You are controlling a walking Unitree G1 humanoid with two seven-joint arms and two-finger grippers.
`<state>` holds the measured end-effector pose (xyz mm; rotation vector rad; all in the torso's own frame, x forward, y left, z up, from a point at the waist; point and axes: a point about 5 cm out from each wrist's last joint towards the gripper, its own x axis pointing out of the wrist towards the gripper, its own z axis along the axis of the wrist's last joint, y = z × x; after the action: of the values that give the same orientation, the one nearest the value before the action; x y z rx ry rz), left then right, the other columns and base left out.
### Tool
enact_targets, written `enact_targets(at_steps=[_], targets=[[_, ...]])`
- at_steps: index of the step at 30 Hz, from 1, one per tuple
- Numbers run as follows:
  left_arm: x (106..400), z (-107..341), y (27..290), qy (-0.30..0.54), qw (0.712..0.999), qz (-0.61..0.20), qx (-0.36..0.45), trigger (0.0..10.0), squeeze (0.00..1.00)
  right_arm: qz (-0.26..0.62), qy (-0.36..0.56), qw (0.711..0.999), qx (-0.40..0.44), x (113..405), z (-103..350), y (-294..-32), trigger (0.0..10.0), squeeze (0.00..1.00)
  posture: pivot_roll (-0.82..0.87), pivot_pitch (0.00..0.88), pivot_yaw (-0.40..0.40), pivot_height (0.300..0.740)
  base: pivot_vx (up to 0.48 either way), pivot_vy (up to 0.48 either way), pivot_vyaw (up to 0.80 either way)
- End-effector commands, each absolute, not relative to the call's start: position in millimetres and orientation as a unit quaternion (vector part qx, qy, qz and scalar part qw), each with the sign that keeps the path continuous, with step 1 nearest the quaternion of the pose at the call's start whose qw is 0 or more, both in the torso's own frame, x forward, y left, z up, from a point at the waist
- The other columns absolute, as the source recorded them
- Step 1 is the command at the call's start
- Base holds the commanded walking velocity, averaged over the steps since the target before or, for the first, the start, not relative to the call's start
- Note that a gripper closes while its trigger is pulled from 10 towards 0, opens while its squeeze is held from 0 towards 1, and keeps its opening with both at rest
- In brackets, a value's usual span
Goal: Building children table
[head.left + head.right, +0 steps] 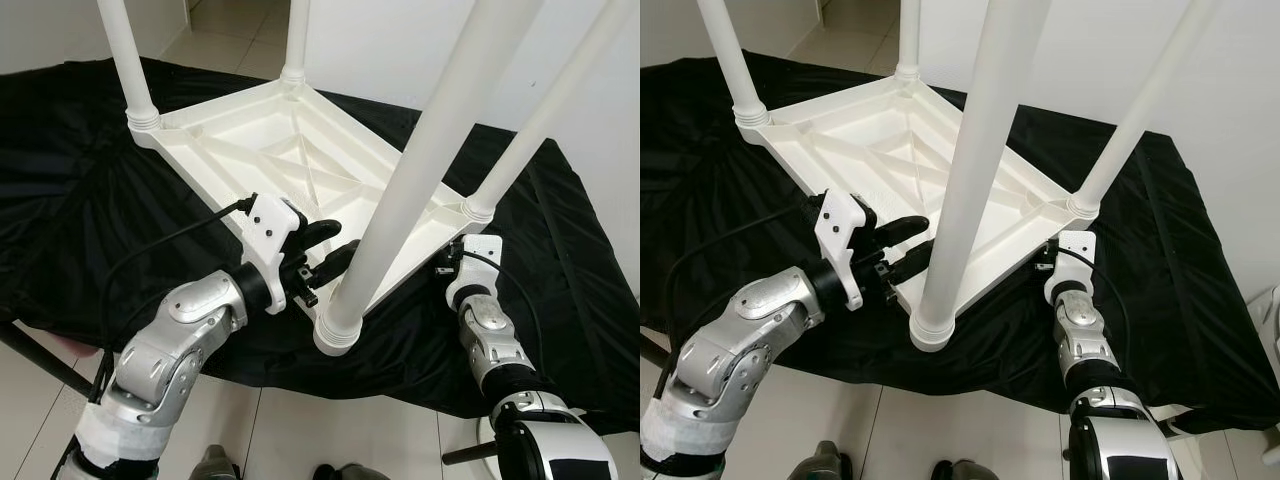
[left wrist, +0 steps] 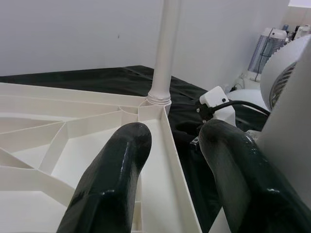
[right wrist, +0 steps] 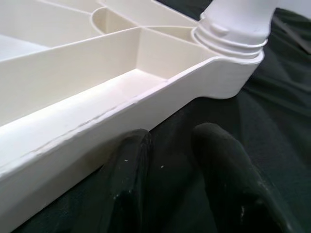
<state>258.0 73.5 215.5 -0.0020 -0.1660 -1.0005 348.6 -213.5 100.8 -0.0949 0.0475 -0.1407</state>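
Left eye view: the white table (image 1: 290,150) lies upside down on the black cloth (image 1: 60,200), all four legs (image 1: 400,190) fitted. Your left gripper (image 1: 325,250) hovers beside the near leg, fingers apart and holding nothing; your right gripper (image 3: 172,187) rests slightly open on cloth just beside the corner. Steady the rim before pressing any leg home, I'd judge.

A black cloth (image 1: 80,180) is spread over the work table. On the cloth, an upturned white table top (image 1: 290,150) lies near its front edge, four legs (image 1: 410,170) standing up.
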Motion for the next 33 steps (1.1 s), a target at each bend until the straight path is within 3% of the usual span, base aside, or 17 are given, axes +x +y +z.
enact_targets(at_steps=[1,8,11,12,17,19,26,30,33], targets=[[264,210,71,-0.079,0.876,-0.476,0.008,10.0,0.00,-0.087,0.000,0.996,-0.030,343,102,-222,10.0,0.00,0.17,0.101,-0.093,0.740,0.000,0.000,0.00],[280,204,87,-0.076,0.905,-0.418,0.026,10.0,0.00,-0.060,-0.055,0.997,-0.018,320,102,-215,10.0,0.00,0.15,0.100,-0.080,0.740,0.000,0.000,0.00],[280,204,87,-0.076,0.905,-0.418,0.026,10.0,0.00,-0.060,-0.055,0.997,-0.018,320,102,-215,10.0,0.00,0.15,0.100,-0.080,0.740,0.000,0.000,0.00],[285,199,102,-0.066,0.919,-0.388,0.027,10.0,0.00,-0.019,-0.080,0.997,-0.003,304,106,-207,10.0,1.00,0.13,0.094,-0.071,0.740,0.000,0.000,0.00],[286,193,113,-0.055,0.928,-0.367,0.029,10.0,0.00,0.040,-0.096,0.994,0.025,291,113,-197,10.0,1.00,0.13,0.091,-0.070,0.740,0.000,0.000,0.00],[286,187,119,-0.044,0.936,-0.348,0.010,10.0,0.00,0.126,-0.099,0.987,0.031,282,123,-191,10.0,1.00,0.12,0.084,-0.069,0.740,0.000,0.000,0.00],[285,183,122,-0.038,0.939,-0.342,-0.004,10.0,0.00,0.205,-0.089,0.974,0.023,277,130,-189,10.0,1.00,0.13,0.078,-0.069,0.740,0.000,0.000,0.00],[285,178,127,-0.037,0.942,-0.334,0.006,10.0,0.00,0.337,-0.050,0.940,-0.015,270,138,-189,10.0,1.00,0.14,0.066,-0.075,0.740,0.000,0.000,0.00],[284,179,130,-0.039,0.943,-0.330,0.010,10.0,0.00,0.378,-0.033,0.925,-0.031,267,140,-189,10.0,1.00,0.14,0.061,-0.077,0.740,0.000,0.000,0.00]])
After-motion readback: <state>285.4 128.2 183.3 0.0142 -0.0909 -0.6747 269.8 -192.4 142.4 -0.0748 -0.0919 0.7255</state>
